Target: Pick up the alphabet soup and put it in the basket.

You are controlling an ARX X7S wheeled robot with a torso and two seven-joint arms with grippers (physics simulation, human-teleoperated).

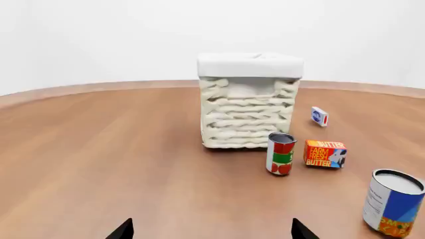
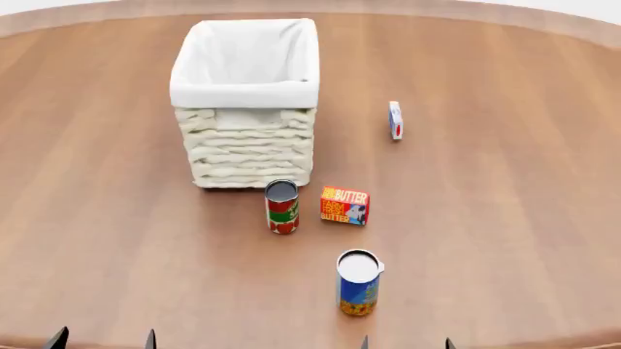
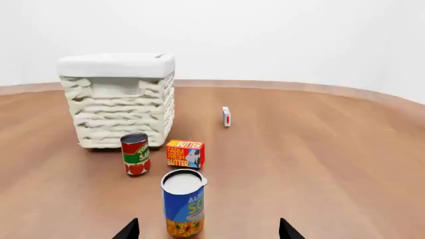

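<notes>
The alphabet soup point(image 2: 357, 282) is a blue-labelled can with an orange band and white top, upright on the wooden table near its front edge. It also shows in the right wrist view as the alphabet soup point(image 3: 183, 203), just ahead of my open right gripper point(image 3: 207, 235) and a little toward one finger. The left wrist view has the alphabet soup point(image 1: 393, 201) off to one side. The cream woven basket point(image 2: 246, 149) with white lining stands farther back; basket point(image 1: 247, 115), basket point(image 3: 119, 112). My left gripper point(image 1: 211, 234) is open over bare table. In the head view, left gripper point(image 2: 103, 342) and right gripper point(image 2: 406, 344) show only fingertips.
A red-and-green can point(image 2: 281, 206) stands in front of the basket, with an orange butter box point(image 2: 345, 206) beside it. A small white box point(image 2: 395, 120) stands upright farther back on the right. The round wooden table point(image 2: 505, 203) ends at a curved edge behind the basket.
</notes>
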